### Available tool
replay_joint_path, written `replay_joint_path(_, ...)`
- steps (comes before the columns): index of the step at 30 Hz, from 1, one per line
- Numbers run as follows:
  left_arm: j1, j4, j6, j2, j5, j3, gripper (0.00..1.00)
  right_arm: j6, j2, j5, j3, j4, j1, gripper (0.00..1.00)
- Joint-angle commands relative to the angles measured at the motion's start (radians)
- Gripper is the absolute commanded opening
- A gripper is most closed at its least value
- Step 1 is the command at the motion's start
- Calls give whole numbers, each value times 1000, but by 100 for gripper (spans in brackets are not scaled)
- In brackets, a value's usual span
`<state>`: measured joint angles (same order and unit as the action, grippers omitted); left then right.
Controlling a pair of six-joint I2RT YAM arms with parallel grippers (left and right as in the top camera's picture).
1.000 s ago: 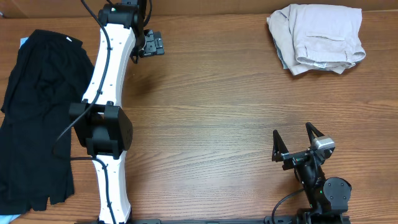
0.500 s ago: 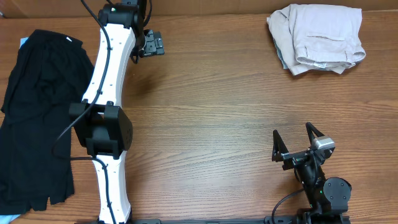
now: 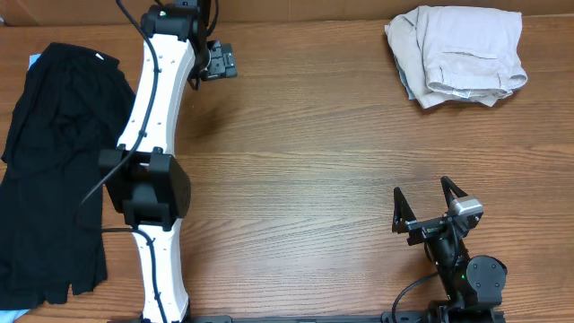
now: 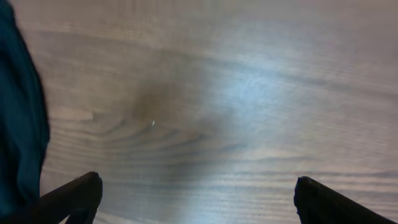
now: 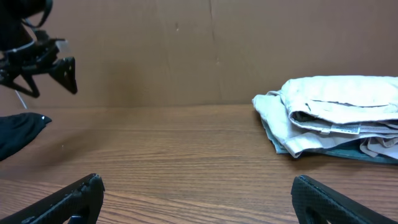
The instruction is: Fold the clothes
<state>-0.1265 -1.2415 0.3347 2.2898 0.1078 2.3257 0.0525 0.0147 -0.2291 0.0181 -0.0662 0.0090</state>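
Observation:
The pale beige shorts (image 3: 462,54) lie folded in a pile at the table's far right corner; they also show in the right wrist view (image 5: 339,112), with a bluish piece under them. My left gripper (image 3: 220,63) is open and empty, stretched out to the far edge left of centre, above bare wood (image 4: 196,199). My right gripper (image 3: 428,208) is open and empty near the front right edge, well short of the shorts (image 5: 196,199).
A large black garment (image 3: 54,170) is spread over the left side of the table, with a light-blue bit (image 3: 34,61) showing at its top corner. A brown wall (image 5: 186,50) stands behind the table's far edge.

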Motion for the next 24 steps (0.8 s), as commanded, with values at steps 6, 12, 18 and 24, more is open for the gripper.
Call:
replay_joint_path(6,1,326,10,-332,-19,-302,100,4,-12,-1,-10,7,6,100)
replay_joint_path(12,2,571,10,-588,-19,-683,100,4,-12,-1,-10,7,6,100)
replay_joint_path(18,34,762,10,-865,-20,-1065,100,4,-12,-1,-10,7,6,100)
replay_joint_path(24,79,934,22,-1166,-24,-1422,100,4,-12,-1,-10,7,6,100)
